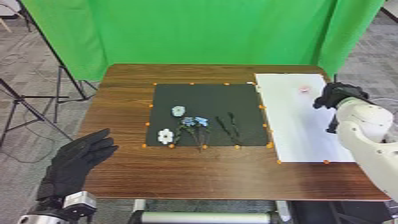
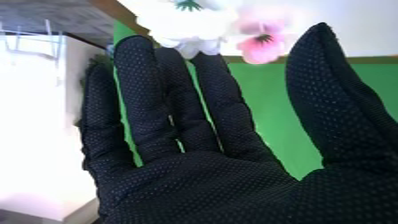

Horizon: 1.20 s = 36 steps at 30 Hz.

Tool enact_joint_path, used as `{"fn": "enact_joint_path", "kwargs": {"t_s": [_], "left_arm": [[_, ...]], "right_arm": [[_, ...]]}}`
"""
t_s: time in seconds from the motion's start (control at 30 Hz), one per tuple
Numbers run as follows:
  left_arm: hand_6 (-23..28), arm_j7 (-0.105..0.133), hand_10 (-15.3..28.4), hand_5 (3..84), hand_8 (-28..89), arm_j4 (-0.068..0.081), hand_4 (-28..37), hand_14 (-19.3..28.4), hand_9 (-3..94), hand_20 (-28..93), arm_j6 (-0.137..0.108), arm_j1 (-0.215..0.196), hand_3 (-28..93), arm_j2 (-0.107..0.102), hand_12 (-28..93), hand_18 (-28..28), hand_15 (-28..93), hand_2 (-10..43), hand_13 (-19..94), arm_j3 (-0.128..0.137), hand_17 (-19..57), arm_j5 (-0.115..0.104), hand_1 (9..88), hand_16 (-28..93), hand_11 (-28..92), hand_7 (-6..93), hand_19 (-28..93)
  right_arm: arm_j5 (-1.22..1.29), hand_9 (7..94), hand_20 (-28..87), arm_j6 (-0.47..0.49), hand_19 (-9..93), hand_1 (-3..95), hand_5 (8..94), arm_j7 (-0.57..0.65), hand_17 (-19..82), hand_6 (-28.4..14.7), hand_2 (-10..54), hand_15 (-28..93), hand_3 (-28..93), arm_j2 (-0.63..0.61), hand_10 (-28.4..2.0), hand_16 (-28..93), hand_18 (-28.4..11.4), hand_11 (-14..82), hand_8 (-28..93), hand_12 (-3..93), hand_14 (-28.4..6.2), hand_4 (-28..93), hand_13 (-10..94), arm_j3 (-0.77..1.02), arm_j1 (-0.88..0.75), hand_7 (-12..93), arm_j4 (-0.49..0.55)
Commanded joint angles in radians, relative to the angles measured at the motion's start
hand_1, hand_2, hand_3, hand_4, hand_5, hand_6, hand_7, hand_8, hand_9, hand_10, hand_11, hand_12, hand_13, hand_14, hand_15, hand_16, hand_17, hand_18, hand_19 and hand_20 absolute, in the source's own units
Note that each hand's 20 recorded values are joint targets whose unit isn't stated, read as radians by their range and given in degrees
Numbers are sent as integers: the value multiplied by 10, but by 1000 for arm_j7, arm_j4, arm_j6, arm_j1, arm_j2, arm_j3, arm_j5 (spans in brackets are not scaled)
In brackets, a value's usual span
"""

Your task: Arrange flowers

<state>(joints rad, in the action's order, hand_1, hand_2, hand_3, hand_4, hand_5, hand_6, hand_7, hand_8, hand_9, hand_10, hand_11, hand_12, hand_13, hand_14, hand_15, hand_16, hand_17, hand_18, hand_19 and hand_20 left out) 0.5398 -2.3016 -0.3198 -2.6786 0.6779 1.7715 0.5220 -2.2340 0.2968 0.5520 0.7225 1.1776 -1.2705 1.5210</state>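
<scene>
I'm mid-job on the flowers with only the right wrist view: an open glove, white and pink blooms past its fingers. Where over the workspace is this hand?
Observer: Your right hand is at the right edge of the white sheet, toward its far end.
Operator: Good. Are there more flowers elsewhere?
Observer: Yes, on the black mat, left of the sheet: one white bloom, another white bloom nearer the robot, and blue blooms.
Operator: And the left hand, is it among them?
Observer: No, the left hand is at the left side of the table, left of the mat.
</scene>
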Motion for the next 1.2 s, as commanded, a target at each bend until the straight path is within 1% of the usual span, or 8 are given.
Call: {"fn": "enact_joint_path", "kwargs": {"t_s": [0.03,0.17,0.23,0.33,0.5,0.7,1.1,1.2], "left_arm": [[137,-22,220,449,-82,4,-146,284,387,158,11,13,821,36,92,218,570,57,289,-6,-92,18,262,-118,348,132,572],[137,-36,219,449,-82,4,-146,284,387,158,18,22,820,52,92,218,570,57,289,-7,-92,28,262,-118,349,132,572],[137,-30,219,449,-82,4,-147,284,387,158,14,20,820,40,92,218,570,57,288,-8,-92,19,263,-118,348,132,572],[137,-51,219,449,-82,7,-146,284,387,158,26,40,821,51,92,218,570,57,288,-14,-93,30,262,-119,349,133,572],[137,-47,220,449,-82,5,-146,284,387,158,23,31,821,56,92,218,570,57,288,-8,-93,31,263,-118,348,133,572],[137,-64,220,449,-82,5,-145,284,389,158,37,44,821,65,92,218,570,57,289,-5,-93,42,262,-118,347,133,572],[137,-88,219,449,-82,-1,-147,284,388,158,43,35,822,95,92,219,570,57,288,3,-93,55,262,-119,348,132,572],[137,-81,220,449,-82,-3,-147,284,387,158,33,25,822,82,92,219,571,58,289,7,-93,41,262,-118,347,132,572]], "right_arm": [[-39,424,295,19,705,230,432,28,107,-60,-14,730,870,13,-166,122,-220,190,-128,179,-173,-283,378,11,3,185,-34],[-58,428,295,21,706,232,433,18,107,-60,-15,732,869,27,-166,119,-220,195,-127,180,-174,-283,379,0,4,184,-46],[-74,449,296,11,707,235,441,19,108,-57,-15,735,867,30,-159,119,-221,207,-127,181,-174,-283,383,-5,-5,187,-52],[-101,512,294,28,712,274,479,31,121,-41,-21,739,849,26,-140,123,-218,252,-136,180,-155,-282,422,-8,-10,207,-58],[-137,604,280,-24,735,351,546,35,154,-12,-38,726,827,23,-102,170,-207,320,-156,175,-108,-282,501,-18,-26,241,-76],[-182,831,272,-99,774,501,718,26,212,30,-67,656,743,11,-59,318,-196,203,-45,355,-38,-282,639,-39,-44,333,-80],[-180,873,296,-233,796,530,786,2,241,16,-80,671,756,-12,-53,347,-216,231,19,394,-45,-283,688,-91,-27,292,-27],[-174,872,299,-262,796,530,786,-15,241,15,-80,673,759,-22,-55,350,-217,234,25,395,-46,-283,687,-150,32,290,-10]]}}
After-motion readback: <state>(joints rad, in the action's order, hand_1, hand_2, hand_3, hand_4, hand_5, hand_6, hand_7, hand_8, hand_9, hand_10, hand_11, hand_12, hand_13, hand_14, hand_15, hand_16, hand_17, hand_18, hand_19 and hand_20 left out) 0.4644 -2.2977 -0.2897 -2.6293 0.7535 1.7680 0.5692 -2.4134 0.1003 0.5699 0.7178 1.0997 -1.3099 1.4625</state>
